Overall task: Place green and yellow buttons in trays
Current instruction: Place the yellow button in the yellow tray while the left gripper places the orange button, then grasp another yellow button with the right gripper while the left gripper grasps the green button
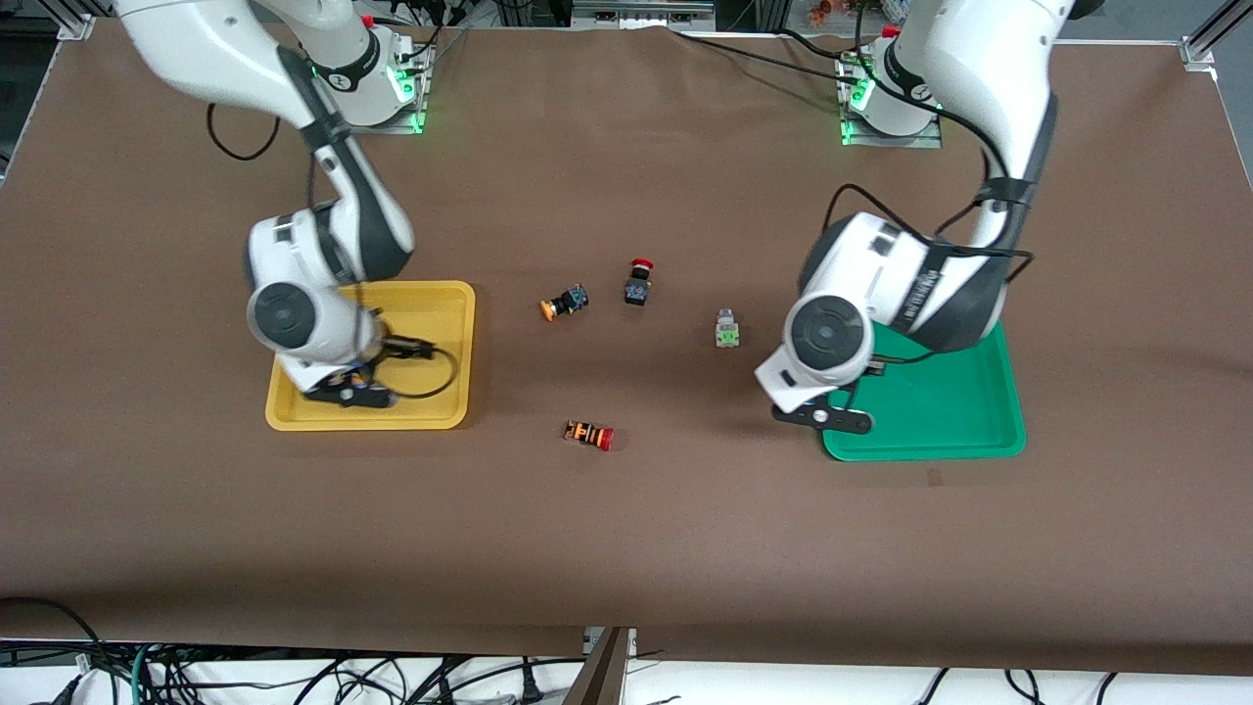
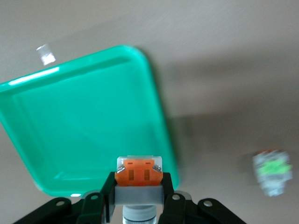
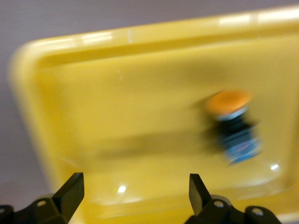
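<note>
My left gripper [image 1: 822, 416] is shut on a white-grey square button with an orange face [image 2: 138, 170] and holds it over the green tray [image 1: 964, 416] at its rim toward the right arm's end; the tray shows below it in the left wrist view [image 2: 84, 121]. My right gripper [image 1: 349, 392] is open and empty over the yellow tray [image 1: 442, 308]. A black-bodied button with a yellow-orange cap [image 3: 232, 122] lies in that tray [image 3: 117, 107]. Another such button [image 1: 564, 304] and a white-grey green-faced button [image 1: 725, 330] lie on the table between the trays.
A black button with a red mushroom cap [image 1: 638, 284] stands beside the yellow-capped one. An orange-striped button with a red cap [image 1: 589, 435] lies nearer the front camera. The green-faced button also shows in the left wrist view [image 2: 272, 171].
</note>
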### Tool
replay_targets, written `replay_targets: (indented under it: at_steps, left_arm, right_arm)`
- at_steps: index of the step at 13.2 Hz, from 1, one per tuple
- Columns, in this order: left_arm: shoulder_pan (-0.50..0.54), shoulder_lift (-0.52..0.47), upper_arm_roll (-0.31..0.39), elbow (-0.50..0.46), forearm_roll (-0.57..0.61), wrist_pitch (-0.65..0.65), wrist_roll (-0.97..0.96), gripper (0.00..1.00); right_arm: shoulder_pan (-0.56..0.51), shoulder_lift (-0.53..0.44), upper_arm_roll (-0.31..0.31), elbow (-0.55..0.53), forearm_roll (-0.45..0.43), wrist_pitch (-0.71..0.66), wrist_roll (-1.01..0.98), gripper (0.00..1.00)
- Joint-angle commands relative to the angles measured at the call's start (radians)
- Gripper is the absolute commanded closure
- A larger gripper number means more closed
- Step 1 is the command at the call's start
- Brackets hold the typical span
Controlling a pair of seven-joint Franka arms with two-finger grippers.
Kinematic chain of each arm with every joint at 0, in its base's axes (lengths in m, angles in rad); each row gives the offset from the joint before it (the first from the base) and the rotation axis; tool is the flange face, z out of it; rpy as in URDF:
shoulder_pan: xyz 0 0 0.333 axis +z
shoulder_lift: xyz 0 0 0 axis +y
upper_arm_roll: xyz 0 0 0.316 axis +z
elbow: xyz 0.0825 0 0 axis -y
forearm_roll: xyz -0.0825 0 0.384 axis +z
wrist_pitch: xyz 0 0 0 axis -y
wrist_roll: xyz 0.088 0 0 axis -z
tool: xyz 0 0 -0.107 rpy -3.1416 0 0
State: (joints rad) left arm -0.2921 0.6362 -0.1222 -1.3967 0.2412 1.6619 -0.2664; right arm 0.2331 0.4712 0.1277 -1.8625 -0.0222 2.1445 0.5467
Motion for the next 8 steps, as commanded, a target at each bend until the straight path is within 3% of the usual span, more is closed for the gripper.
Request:
replay_targets:
  at_steps: [1, 4, 6, 7, 8]
  left_arm:
    - [0.096, -0.001, -0.019, -0.096, 0.015, 0.063, 0.122, 1.0]
    - [0.148, -0.006, -0.024, -0.238, 0.009, 0.269, 0.18, 1.0]
    - [0.197, -0.009, -0.075, -0.301, 0.001, 0.367, 0.181, 1.0]
    - [0.215, -0.006, -0.097, -0.306, 0.001, 0.38, 0.181, 0.89]
    - [0.218, 0.0, -0.102, -0.306, -0.002, 0.38, 0.162, 0.01]
  right_arm:
    - [0.046, 0.027, 0.108, 0.0, 0.002, 0.061, 0.319, 0.0]
    - [0.119, 0.098, 0.162, 0.0, -0.002, 0.214, 0.601, 0.0]
    - [0.161, 0.128, 0.165, 0.0, -0.008, 0.273, 0.715, 0.0]
    - [0.176, 0.139, 0.165, 0.0, -0.012, 0.291, 0.754, 0.0]
    - [0.19, 0.152, 0.165, 0.0, -0.013, 0.305, 0.771, 0.0]
